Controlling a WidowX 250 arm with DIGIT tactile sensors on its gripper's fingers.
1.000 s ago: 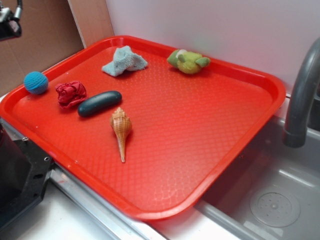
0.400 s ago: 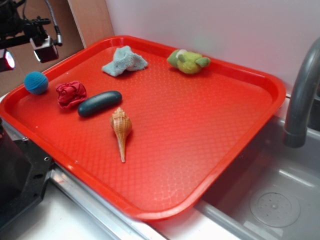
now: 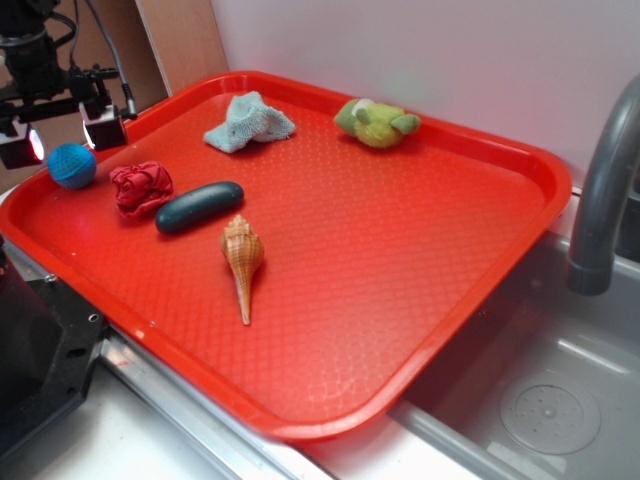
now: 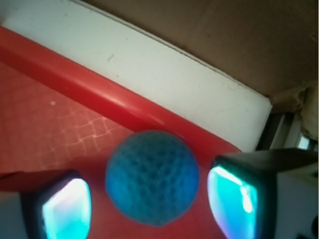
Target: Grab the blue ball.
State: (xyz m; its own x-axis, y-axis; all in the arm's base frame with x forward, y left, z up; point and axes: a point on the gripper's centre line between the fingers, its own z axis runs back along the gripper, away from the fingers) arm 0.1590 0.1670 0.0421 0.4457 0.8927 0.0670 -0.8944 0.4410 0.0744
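Blue ball [image 4: 152, 177] sits centred between the 2 spread fingers [image 4: 234, 199] of the gripper [image 3: 62, 135], pads at 3 and 9 o'clock, none touching.

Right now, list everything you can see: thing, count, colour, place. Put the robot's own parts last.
blue ball: one, bright blue, tray's far-left corner, between the gripper's fingers
cloth wad: one, red, right of the ball
pebble-shaped thing: one, dark teal, beside the wad
seashell: one, tan, left-centre of tray
rag: one, pale blue, near back rim
plush toy: one, green-yellow, near back rim
tray: one, red, beside the sink
sink: one, grey, lower right
faucet: one, grey, right edge
gripper: one, black, open, straddling the ball
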